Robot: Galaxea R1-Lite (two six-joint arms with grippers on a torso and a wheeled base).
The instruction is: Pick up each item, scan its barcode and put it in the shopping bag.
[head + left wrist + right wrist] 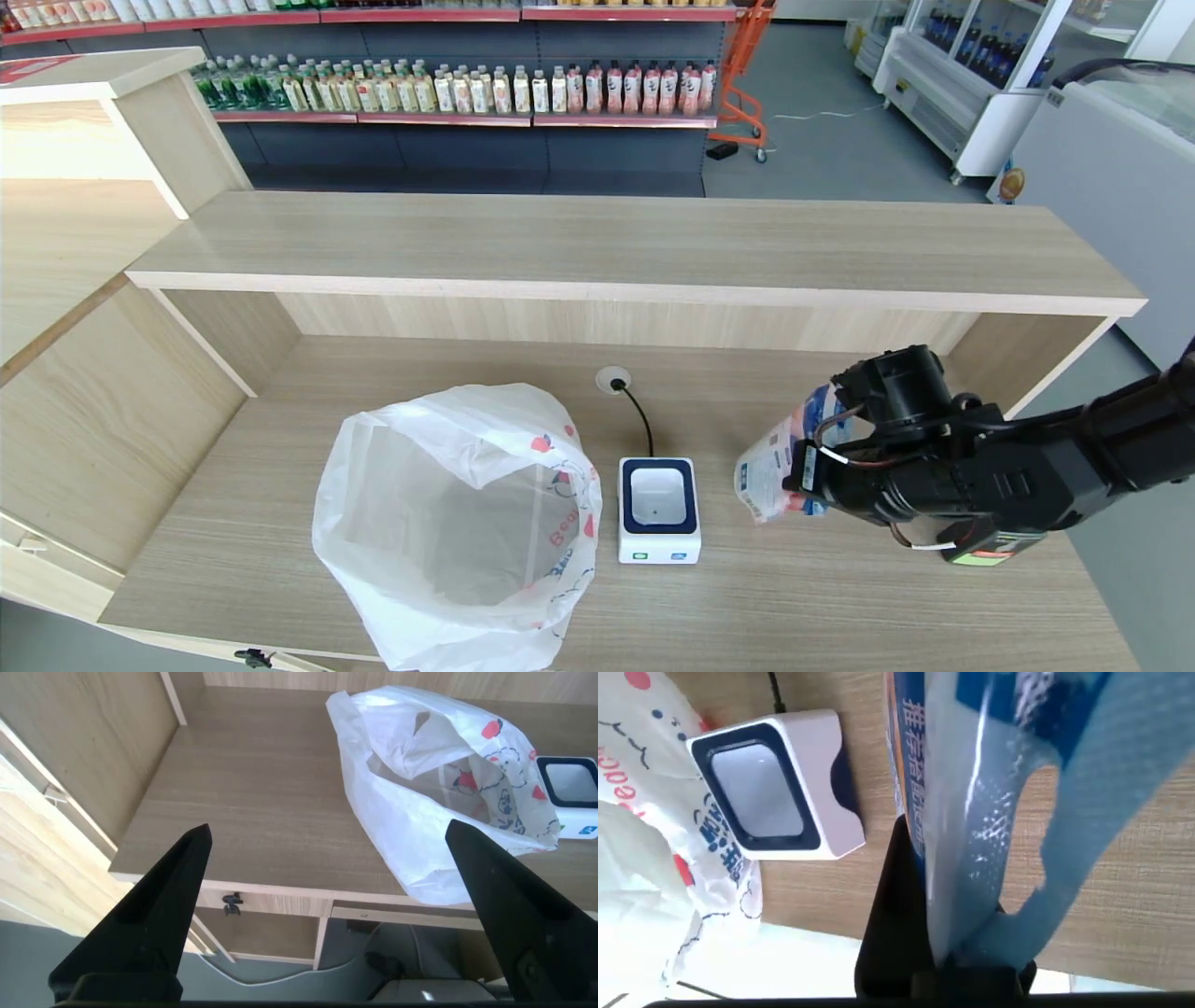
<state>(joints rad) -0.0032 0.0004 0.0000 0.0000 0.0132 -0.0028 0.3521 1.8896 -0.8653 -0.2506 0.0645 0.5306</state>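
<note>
The right gripper [801, 481] is clamped on a blue-and-white packet [767, 467]; the scanner [659, 509] sits just to its left, the shopping bag [457, 523] beyond. The left gripper [329, 835] gapes wide, empty.

You have a translucent white bag [448, 523] printed with red and blue cartoon marks, a white scanner [659, 509] with a dark blue frame and small green and blue patches, a blue-and-white packet [770, 467] with red touches, and a pale wood-grain counter [794, 597]
</note>
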